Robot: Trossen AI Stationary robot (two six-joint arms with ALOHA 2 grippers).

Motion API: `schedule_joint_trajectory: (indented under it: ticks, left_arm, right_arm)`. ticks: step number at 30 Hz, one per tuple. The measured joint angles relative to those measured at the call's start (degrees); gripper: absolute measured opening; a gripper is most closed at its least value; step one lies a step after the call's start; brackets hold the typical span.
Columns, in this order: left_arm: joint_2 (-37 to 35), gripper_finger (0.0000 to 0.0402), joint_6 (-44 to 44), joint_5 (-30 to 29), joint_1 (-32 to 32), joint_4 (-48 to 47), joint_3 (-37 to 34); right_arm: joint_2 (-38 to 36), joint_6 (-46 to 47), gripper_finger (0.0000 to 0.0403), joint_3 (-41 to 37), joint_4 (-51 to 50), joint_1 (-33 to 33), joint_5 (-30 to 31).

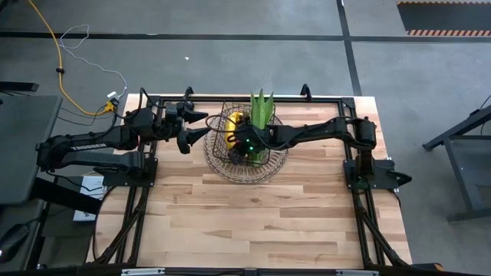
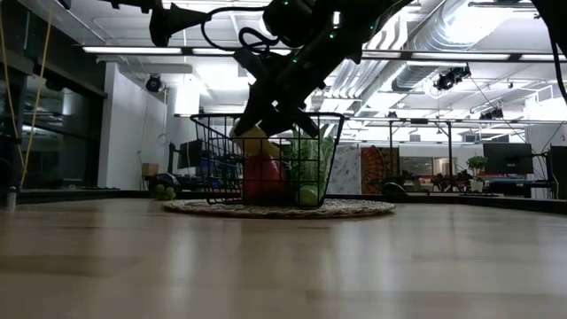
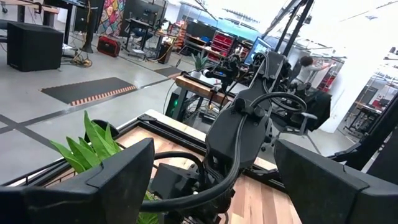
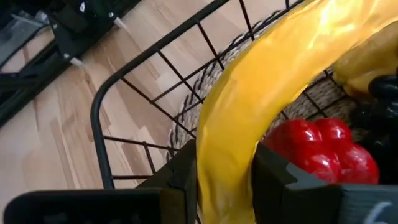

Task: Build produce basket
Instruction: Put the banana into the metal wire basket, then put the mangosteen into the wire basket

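Note:
The dark wire basket (image 1: 227, 157) stands on its round woven base (image 2: 354, 209) at the table's far middle. In it are a red pepper (image 4: 323, 149), a yellow-orange fruit (image 4: 367, 62), dark grapes (image 4: 380, 102), a green fruit (image 2: 308, 195) and a leafy corn ear (image 1: 261, 107). My right gripper (image 4: 224, 180) reaches into the basket from the right, shut on a yellow banana (image 4: 267, 87). My left gripper (image 3: 217, 186) hangs open and raised just left of the basket, holding nothing. My right gripper pinches the banana near one end (image 4: 221, 165) between its two fingers (image 4: 177, 177). They slant down into the basket from the table's right. The banana runs forward out of the fingers and curves over the red pepper; whether its far end rests on anything I cannot tell.
The basket's wire wall (image 4: 106, 118) stands close to my right gripper's fingers. The corn's leaves (image 3: 87, 146) stick up above the basket's far rim. Bare wooden tabletop (image 1: 261, 222) lies toward the near edge. A black frame (image 1: 322, 98) runs along the table's far edge.

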Motion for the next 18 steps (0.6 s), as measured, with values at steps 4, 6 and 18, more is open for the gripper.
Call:
schedule_joint_trajectory:
  ticks: [4,6,18]
  left_arm:
    - [0.0,0.0318,0.0,0.0,0.0,0.0,0.0]
    - [0.0,0.0318,0.0,0.0,0.0,0.0,0.0]
    - [0.0,0.0318,0.0,0.0,0.0,-0.3,0.0]
  right_arm:
    - [0.0,3.3,0.0089,0.0,0.3,0.0,0.0]
    - [0.0,3.6,0.0099,0.0,0.6,0.0,-0.2]
    - [-1.6,-0.4,0.0270,0.0,-0.5,-0.6,-3.4]
